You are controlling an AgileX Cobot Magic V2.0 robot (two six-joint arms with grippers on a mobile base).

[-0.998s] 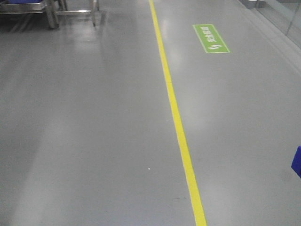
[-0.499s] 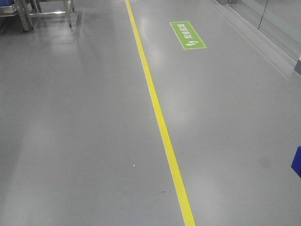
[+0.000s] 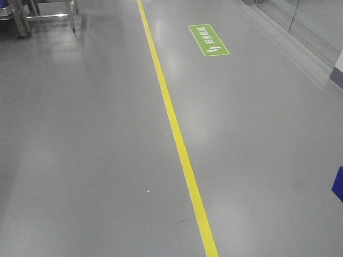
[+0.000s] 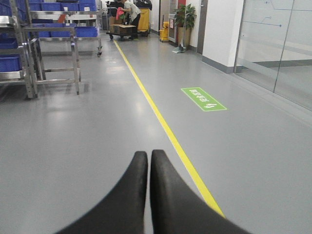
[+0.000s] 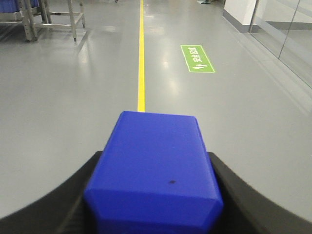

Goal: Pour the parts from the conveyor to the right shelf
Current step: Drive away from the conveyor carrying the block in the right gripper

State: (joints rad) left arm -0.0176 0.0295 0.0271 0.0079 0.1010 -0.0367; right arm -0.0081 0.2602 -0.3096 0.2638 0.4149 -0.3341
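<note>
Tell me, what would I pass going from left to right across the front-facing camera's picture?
metal rack legs → yellow floor line → green floor sign → blue object, only its corner showing at the right edge.

2 smooth, curved black fingers (image 4: 127,195) per arm.

A grey floor (image 3: 80,160) fills the front view. A yellow line (image 3: 177,136) runs down it, and a green sign (image 3: 208,39) lies to the line's upper right. In the left wrist view, metal racks (image 4: 76,63) with blue bins (image 4: 9,63) stand upper left. A person (image 4: 130,10) and a potted plant (image 4: 185,17) are at the top, and a glass wall (image 4: 287,48) is on the right.
</note>
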